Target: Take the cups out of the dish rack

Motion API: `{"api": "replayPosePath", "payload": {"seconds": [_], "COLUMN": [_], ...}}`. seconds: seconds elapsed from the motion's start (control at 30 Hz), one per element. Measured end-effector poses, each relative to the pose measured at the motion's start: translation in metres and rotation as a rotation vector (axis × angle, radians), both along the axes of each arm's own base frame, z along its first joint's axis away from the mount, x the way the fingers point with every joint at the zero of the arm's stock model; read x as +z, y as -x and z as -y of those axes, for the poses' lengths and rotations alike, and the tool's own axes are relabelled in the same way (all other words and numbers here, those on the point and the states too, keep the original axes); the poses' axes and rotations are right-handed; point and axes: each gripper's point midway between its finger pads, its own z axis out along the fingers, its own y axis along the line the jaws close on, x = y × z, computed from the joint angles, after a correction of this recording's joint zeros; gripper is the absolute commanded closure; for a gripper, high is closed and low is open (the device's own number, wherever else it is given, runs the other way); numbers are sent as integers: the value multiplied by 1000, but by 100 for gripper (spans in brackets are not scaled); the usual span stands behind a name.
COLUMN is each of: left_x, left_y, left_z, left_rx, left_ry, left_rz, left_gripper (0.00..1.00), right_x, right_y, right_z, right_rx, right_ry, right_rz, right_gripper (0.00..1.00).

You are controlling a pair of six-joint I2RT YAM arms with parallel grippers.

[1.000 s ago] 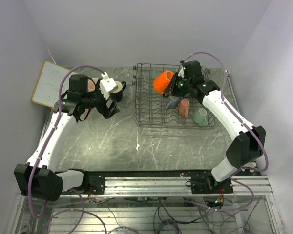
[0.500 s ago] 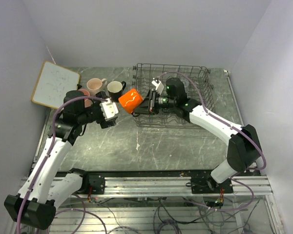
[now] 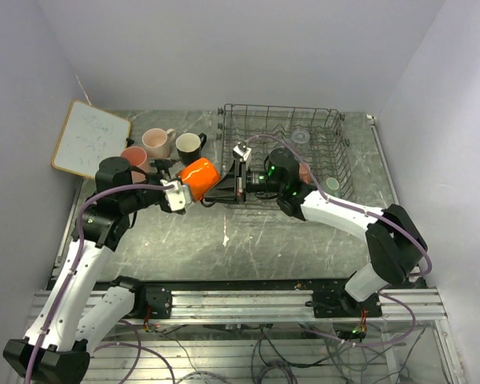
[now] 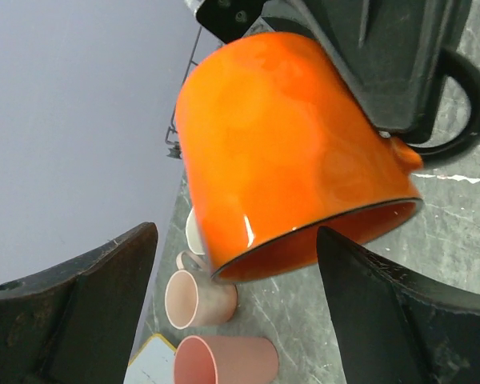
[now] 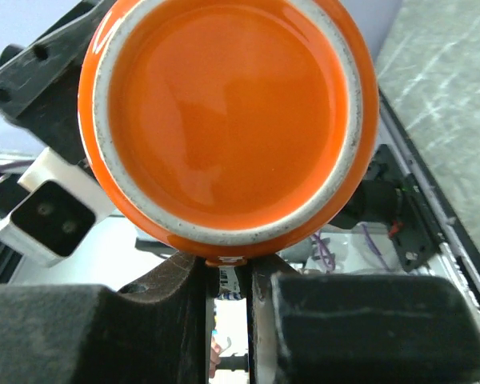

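Right gripper is clenched on the handle of the orange cup, held above mid-bench just left of the dish rack. Left gripper is released, its jaws spread wide either side of that cup.

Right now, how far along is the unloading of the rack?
Done: a pink tumbler, a pale pink mug and a black mug sit on the table left of the rack. In hand: the orange mug, gripped by its handle in the right jaws, with the left jaws open around it. Left: at least a clear glass and a mint cup in the rack; the right arm may hide more.
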Motion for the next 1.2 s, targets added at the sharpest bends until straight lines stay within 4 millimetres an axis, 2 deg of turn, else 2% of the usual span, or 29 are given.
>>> {"api": "replayPosePath", "payload": {"seconds": [0.1,0.17,0.4,0.43,0.5,0.6,0.7,0.83,0.93,1.0,1.03,1.13,1.2], "left_x": [-1,3,26,30,36,39,29,6,-18,-48,-70,-127,-155], "left_y": [-3,-5,-9,-9,-7,-6,-8,-31,-53,-70,-76,-83,-82], "left_z": [1,2,6,6,5,3,1,-5,-14,-28,-37,-60,-71], "left_rx": [3,7,21,27,37,49,72,173,270,375,433,564,625], "left_ry": [4,17,88,104,130,132,108,51,-12,-99,-159,-321,-405], "left_rz": [-6,-6,-18,-23,-28,-34,-106,-263,-370,-464,-530,-702,-787], "left_gripper": [17,27,77,83,92,93,93,93,93,93,93,93,93], "right_x": [15,21,44,45,42,43,51,40,23,20,20,25,24], "right_y": [10,16,26,26,26,26,26,4,-28,-53,-67,-97,-110], "right_z": [-5,-6,-12,-14,-17,-19,-22,-14,6,27,41,82,108], "right_rx": [28,40,52,54,55,67,70,10,-87,-175,-228,-362,-436], "right_ry": [-60,-95,-208,-215,-221,-224,-227,-132,1,74,115,222,303], "right_rz": [3,-8,-48,-50,-56,-73,-53,-34,-6,42,72,160,201], "right_gripper": [100,100,100,91,68,38,22,15,14,14,14,14,14]}}
